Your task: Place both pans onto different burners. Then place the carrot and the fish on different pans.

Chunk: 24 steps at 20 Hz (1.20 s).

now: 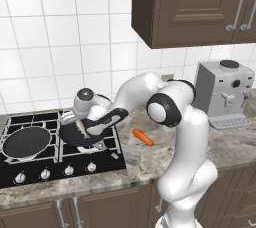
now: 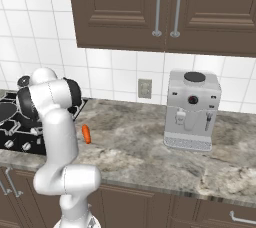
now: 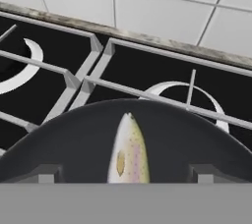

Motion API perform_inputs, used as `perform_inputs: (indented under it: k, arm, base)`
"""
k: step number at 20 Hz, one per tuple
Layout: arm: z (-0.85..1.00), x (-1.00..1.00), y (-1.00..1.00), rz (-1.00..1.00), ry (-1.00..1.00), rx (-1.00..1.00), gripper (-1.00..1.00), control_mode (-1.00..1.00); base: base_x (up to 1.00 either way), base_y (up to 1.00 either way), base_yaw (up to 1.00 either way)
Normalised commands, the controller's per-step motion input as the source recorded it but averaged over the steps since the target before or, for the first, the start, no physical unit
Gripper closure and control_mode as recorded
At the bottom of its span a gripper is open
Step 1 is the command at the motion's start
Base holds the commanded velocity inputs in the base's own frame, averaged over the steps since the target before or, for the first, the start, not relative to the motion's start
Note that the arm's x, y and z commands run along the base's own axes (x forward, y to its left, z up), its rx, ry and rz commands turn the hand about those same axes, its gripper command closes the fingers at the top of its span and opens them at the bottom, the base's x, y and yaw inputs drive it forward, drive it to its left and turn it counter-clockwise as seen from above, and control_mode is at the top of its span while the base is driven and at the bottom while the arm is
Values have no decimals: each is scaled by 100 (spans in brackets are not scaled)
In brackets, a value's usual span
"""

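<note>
Fish (image 3: 129, 152) first: slim, pale grey-beige with small dark speckles and a yellowish patch on its side, tapering to a point at the far end. It lies in the black pan (image 3: 162, 137) directly under the hand, running straight away from the camera along the pan's middle. That pan (image 1: 75, 134) sits on the front right burner of the black cooktop (image 1: 30, 172), largely hidden by the forearm in the left base view; the second pan (image 1: 26, 142) sits on the front left burner. The carrot (image 1: 143, 137), bright orange and tapered, lies on the stone counter (image 1: 220, 147) just right of the cooktop, well apart from both pans. Now the gripper (image 3: 127, 175): its two dark fingertips (image 3: 47, 174) stand wide apart at the bottom of the hand view, one on each side of the fish with clear gaps between, so the fish is released and nothing is grasped.
</note>
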Motion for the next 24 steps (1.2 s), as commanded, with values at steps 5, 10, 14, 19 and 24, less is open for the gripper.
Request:
perform_inputs:
  k: [5, 10, 14, 19, 24]
  arm:
    - [32, -26, -42, 1, -6, 5, -100, -100]
    - [16, -34, -56, 2, -3, 1, -100, -100]
    - [20, -29, -54, 1, 0, 0, -100, -100]
    - [50, -26, -57, 0, 0, 0, -100, -100]
    - [96, -30, -50, 0, 3, 0, -100, -100]
  base:
    - [0, 0, 0]
    - [0, 0, 0]
    - [0, 0, 0]
    - [0, 0, 0]
    - [0, 0, 0]
